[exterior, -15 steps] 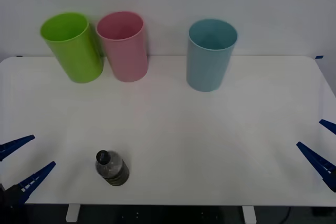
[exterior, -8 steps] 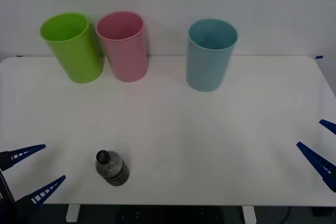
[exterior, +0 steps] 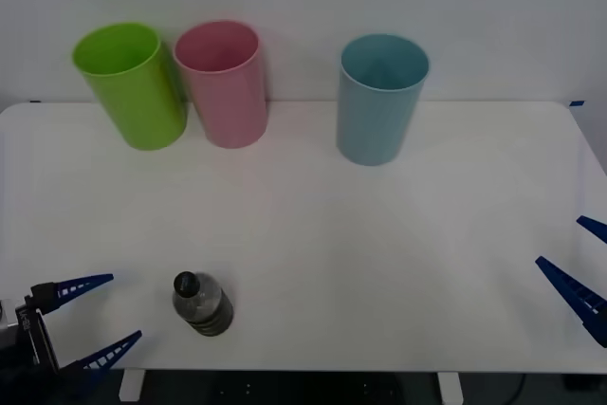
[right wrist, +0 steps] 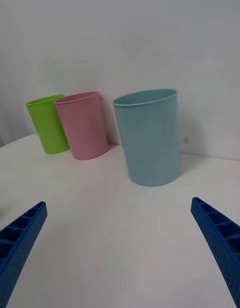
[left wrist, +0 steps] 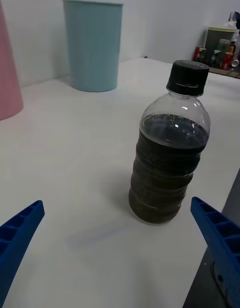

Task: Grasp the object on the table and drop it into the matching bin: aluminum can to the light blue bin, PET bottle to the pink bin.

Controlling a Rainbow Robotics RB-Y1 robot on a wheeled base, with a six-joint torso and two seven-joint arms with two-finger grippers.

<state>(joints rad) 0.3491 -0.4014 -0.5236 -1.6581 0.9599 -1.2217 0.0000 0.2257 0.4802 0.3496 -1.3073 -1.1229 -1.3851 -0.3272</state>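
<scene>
The white tabletop (exterior: 379, 234) spreads wide in front of me, w/ rounded corners and a plain pale wall behind it.

Three tall bins stand along the far edge. The lime green bin (exterior: 131, 84) is furthest to my left, w/ the pink bin (exterior: 223, 82) just beside it, so close I can't tell if they touch; both seem to tilt a bit. The light blue bin (exterior: 379, 98) stands upright, well apart from them to the right, approx. centre of the far edge.

My left pincer (exterior: 90, 320) sits low at the near left corner of the tabletop, fingers spread wide, pointing toward the PET bottle (exterior: 201, 303). My right pincer (exterior: 580, 272) hangs at the near right edge, also wide open, well apart from everything.

The bottle stands upright near the front edge, left of centre, just to the right of my left pincer and not touched by it. Black cap on top, clear neck, dark greyish body. In the left wrist view it stands between my two blue fingers (left wrist: 17, 233), w/ bare tabletop btwn it and them.

Btwn the bottle and the bins there's bare white tabletop. Past the tabletop's edge, in the left wrist view, some small blurred items (left wrist: 220, 48) sit in the room's background; can't tell what they are.
</scene>
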